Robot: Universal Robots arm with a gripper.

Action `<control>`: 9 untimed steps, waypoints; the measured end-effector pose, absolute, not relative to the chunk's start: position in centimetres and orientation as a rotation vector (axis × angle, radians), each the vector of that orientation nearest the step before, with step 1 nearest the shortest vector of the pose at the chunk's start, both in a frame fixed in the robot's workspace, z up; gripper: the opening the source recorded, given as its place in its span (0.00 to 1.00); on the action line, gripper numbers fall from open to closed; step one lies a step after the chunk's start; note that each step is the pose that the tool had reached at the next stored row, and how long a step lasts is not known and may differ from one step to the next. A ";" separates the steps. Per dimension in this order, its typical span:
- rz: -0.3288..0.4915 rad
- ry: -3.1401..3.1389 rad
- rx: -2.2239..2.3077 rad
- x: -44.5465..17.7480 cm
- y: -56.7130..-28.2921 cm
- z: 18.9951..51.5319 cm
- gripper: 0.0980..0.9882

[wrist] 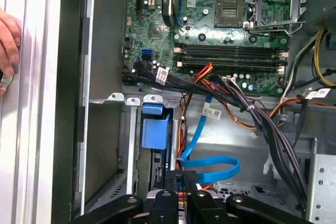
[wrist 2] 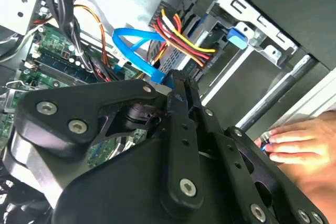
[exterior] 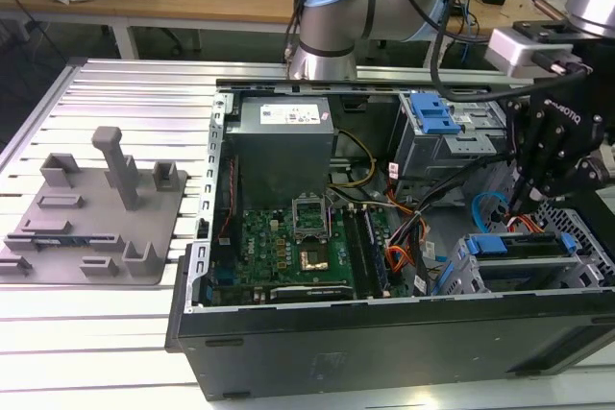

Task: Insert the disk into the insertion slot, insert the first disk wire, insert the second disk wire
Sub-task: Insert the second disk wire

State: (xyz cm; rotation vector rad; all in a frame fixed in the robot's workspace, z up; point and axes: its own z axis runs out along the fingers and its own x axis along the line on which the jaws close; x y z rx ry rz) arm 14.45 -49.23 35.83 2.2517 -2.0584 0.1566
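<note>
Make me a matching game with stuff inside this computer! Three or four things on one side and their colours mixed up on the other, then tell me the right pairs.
Things:
1. flat cable at the gripper
2. power supply box
3. motherboard
4. fixture block on the table beside the case

Colours:
A. green
B. silver-grey with a white label
C. bright blue
D. plain dull grey all over

Right pairs: 1-C, 2-B, 3-A, 4-D
</note>
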 end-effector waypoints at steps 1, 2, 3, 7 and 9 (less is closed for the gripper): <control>0.156 -2.059 2.251 14.6 -49.3 35.8 0.07; 0.156 -2.060 2.251 14.7 -49.4 35.8 0.07; 0.156 -2.062 2.249 15.0 -49.5 35.8 0.07; 0.155 -2.071 2.239 15.3 -49.9 35.8 0.07; 0.154 -2.084 2.227 15.3 -50.3 35.8 0.07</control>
